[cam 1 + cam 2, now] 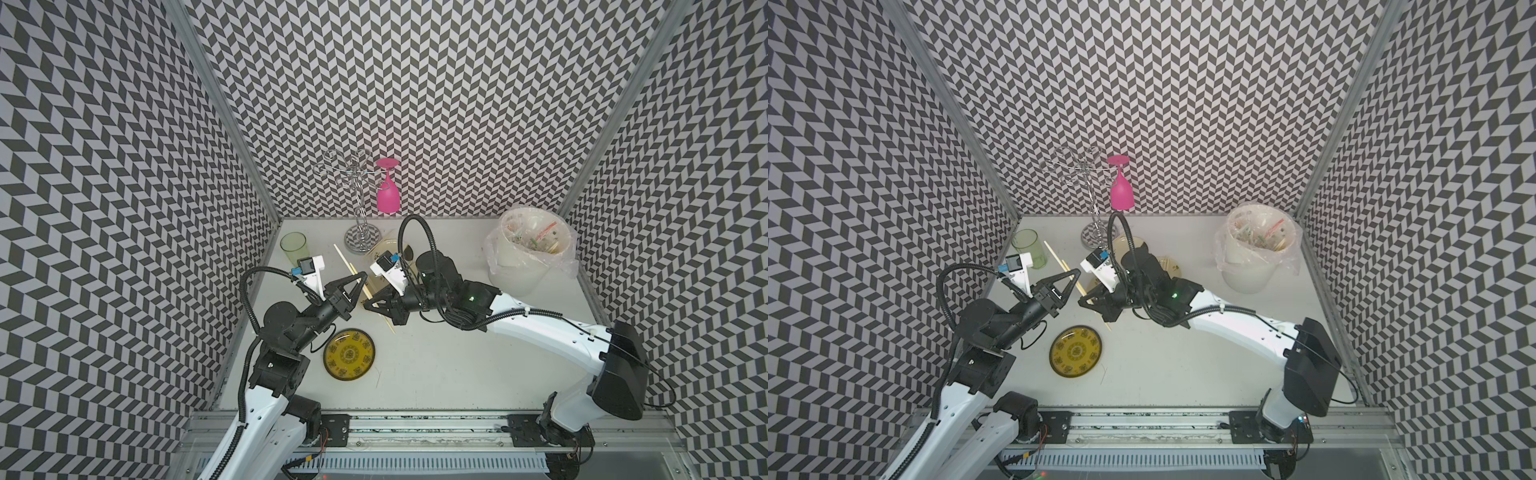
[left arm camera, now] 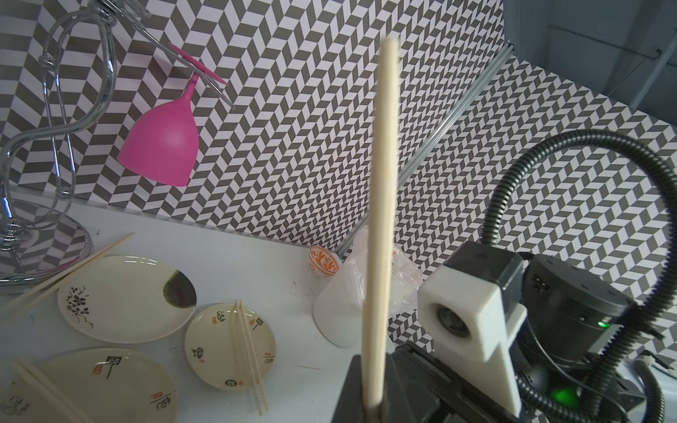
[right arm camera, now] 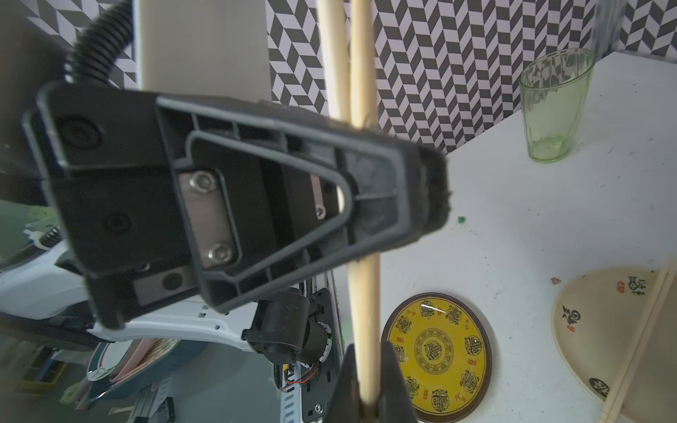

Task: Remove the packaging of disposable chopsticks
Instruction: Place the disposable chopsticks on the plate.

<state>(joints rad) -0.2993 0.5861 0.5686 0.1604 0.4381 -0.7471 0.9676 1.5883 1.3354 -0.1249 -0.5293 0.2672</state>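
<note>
Left wrist view alone shows an orange-patterned cup (image 2: 324, 263) just beside the white bin (image 2: 335, 315); both top views hide that cup. Right wrist view shows the disposable chopsticks (image 3: 362, 300) as two bare sticks side by side, pinched in the closed right gripper (image 3: 368, 403) and, farther along, clamped in the closed left gripper (image 1: 360, 277), so the pair bridges both above the table (image 1: 436, 365), near the yellow plate (image 1: 349, 354). Cream plates (image 2: 124, 296) carry black brush characters and red seals, too small to read.

Chopsticks (image 1: 1066, 266) between left gripper (image 1: 1076, 273) and right gripper (image 1: 1083, 301)
</note>
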